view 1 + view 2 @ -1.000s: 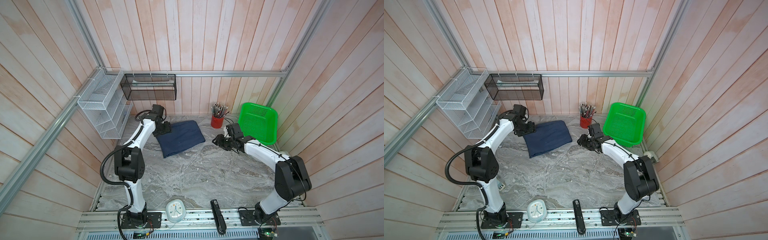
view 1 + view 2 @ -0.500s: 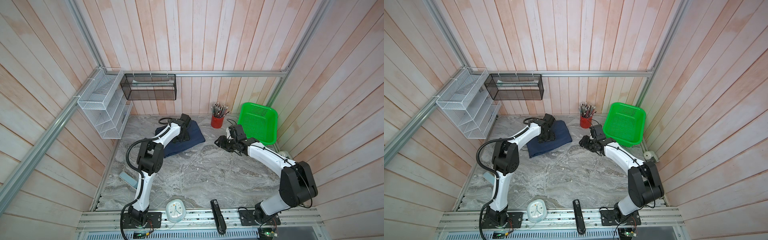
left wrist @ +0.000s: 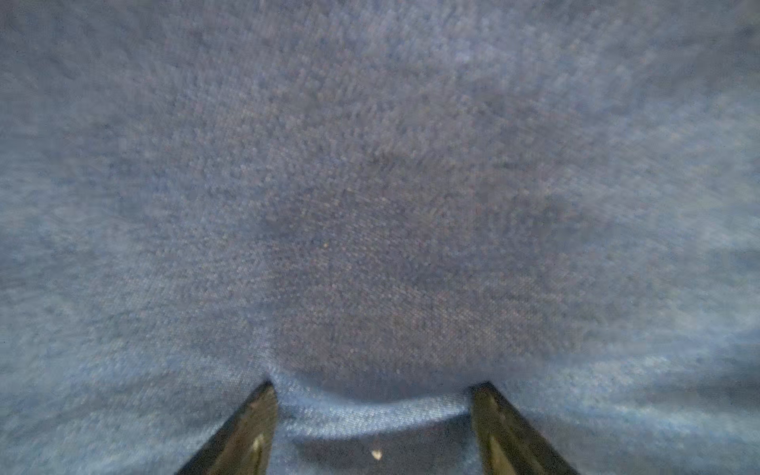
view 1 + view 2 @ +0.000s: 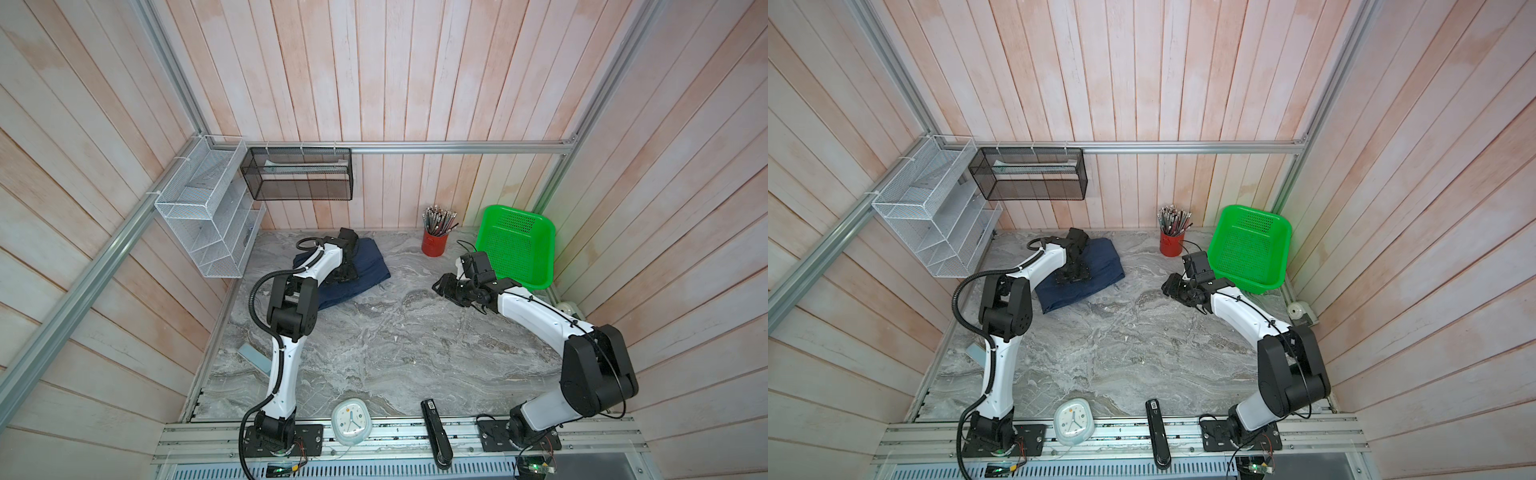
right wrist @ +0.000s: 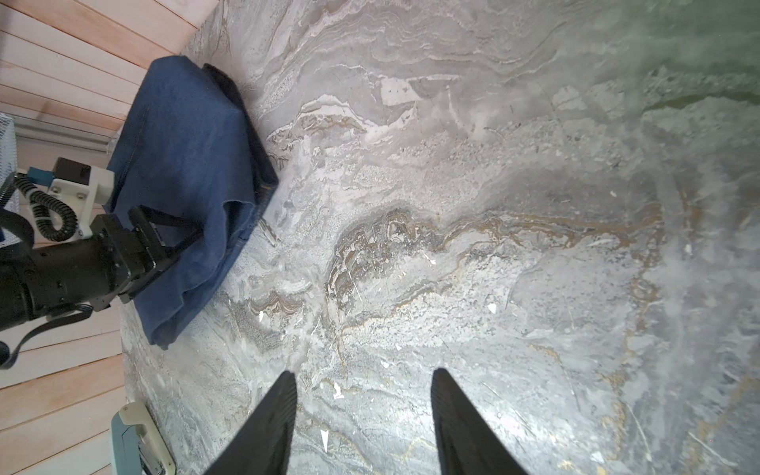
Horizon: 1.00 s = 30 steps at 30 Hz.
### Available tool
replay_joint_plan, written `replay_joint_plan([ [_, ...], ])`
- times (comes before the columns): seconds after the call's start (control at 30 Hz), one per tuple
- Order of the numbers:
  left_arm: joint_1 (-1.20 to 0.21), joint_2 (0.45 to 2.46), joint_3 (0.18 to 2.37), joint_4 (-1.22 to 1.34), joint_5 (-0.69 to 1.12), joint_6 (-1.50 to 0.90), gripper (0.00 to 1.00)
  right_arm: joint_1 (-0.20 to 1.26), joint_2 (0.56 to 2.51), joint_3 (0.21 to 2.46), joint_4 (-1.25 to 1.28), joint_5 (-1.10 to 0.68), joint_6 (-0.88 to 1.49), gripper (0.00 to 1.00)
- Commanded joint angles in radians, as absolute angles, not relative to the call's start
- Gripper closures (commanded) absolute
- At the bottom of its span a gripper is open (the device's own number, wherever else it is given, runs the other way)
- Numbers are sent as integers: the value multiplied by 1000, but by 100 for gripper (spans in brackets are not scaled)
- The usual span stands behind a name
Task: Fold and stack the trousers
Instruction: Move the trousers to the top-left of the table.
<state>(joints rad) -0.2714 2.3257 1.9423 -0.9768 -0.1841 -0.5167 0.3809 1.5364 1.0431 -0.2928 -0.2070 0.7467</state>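
Note:
The trousers [image 4: 368, 268] [image 4: 1102, 266] lie folded into a dark blue bundle at the back left of the marble table, also in the right wrist view [image 5: 185, 156]. My left gripper [image 4: 345, 273] [image 4: 1074, 276] points down onto the middle of the bundle. In the left wrist view denim [image 3: 370, 185] fills the frame. There my left gripper [image 3: 376, 384] is open, its tips pressed into the cloth with a low ridge between them. My right gripper [image 4: 440, 286] [image 4: 1169, 286] [image 5: 364, 374] hangs open over bare marble to the right, holding nothing.
A green basket [image 4: 515, 249] leans in the back right corner beside a red cup of pencils [image 4: 434, 245]. On the walls hang a white wire rack [image 4: 208, 224] and a black mesh basket [image 4: 297, 174]. A clock [image 4: 351, 419] and a black stapler [image 4: 434, 432] sit at the front edge.
My left gripper has swung from the bundle's left end onto its middle, and its elbow has come in over the table. The right arm shifted slightly right.

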Motion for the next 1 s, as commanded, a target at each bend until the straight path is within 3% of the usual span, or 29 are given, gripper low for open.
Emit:
replay_joint_plan([
  [0.0, -203, 2422, 1980, -1068, -306, -416, 23, 376, 1537, 1057, -304, -199, 732, 46],
  [0.4, -76, 2712, 2496, -1246, -354, -157, 23, 379, 1533, 1078, -325, -194, 736, 46],
  [0.53, -36, 2747, 2563, -1263, -340, -114, 23, 378, 1535, 1086, -331, -188, 736, 46],
  [0.67, -42, 2623, 2468, -1201, -246, -121, 23, 381, 1552, 1095, -330, -195, 736, 46],
  [0.83, -125, 2238, 2124, -944, -134, -162, 19, 400, 1580, 1111, -324, -204, 739, 46],
  [0.97, -161, 2043, 1933, -907, -100, -266, 19, 410, 1577, 1107, -318, -205, 742, 46],
])
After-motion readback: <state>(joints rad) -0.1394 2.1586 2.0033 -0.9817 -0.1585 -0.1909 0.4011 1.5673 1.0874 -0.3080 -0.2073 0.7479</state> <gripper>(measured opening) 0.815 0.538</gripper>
